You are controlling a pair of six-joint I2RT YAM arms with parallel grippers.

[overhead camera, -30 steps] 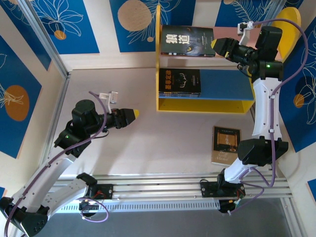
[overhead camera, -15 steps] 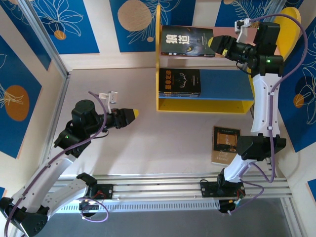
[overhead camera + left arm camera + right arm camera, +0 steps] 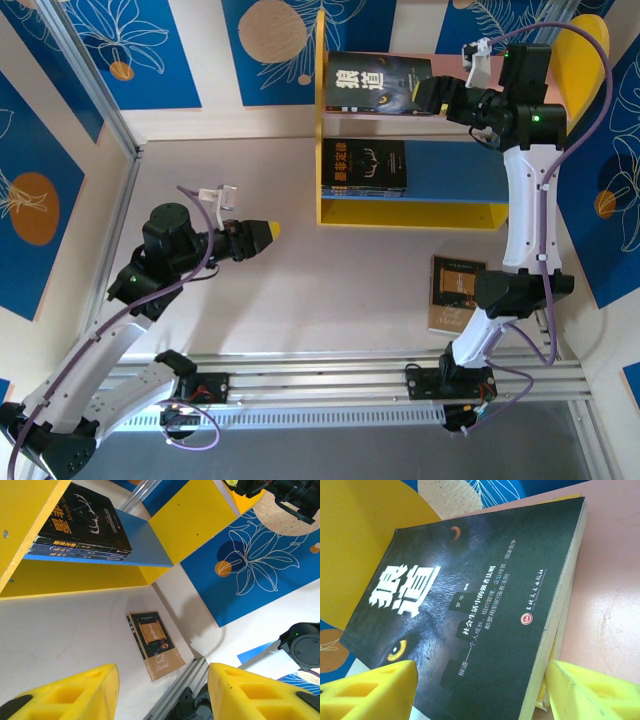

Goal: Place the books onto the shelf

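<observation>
The right gripper (image 3: 440, 98) is at the pink upper board (image 3: 612, 555) of the shelf (image 3: 320, 120). Its jaws stand wide apart on either side of the near corner of the wolf book (image 3: 470, 605) and clamp nothing. This book lies flat on a second book (image 3: 561, 640), and only the pale edge of that one can be seen. The first danger is probably here. If the arm pulls away at an angle, one finger may catch the corner, and the smooth upper cover can slide over the lower one toward the open edge of the board. A hard touch may also push the shelf itself, which seems only to stand on the table (image 3: 300, 290). A stack of dark books (image 3: 363, 166) rests already on the blue lower board (image 3: 450, 170). The brown book (image 3: 457, 292) is not yet placed. It lies flat on the table just beside the lower part of the right arm, well apart from the shelf. It looks thin, so fingers that come from above may only push it along and not get under its edge. The right arm also has little room so close to its own base. The left gripper (image 3: 265, 233) hangs over the table with its jaws about half open and empty. It is well apart from the brown book.
</observation>
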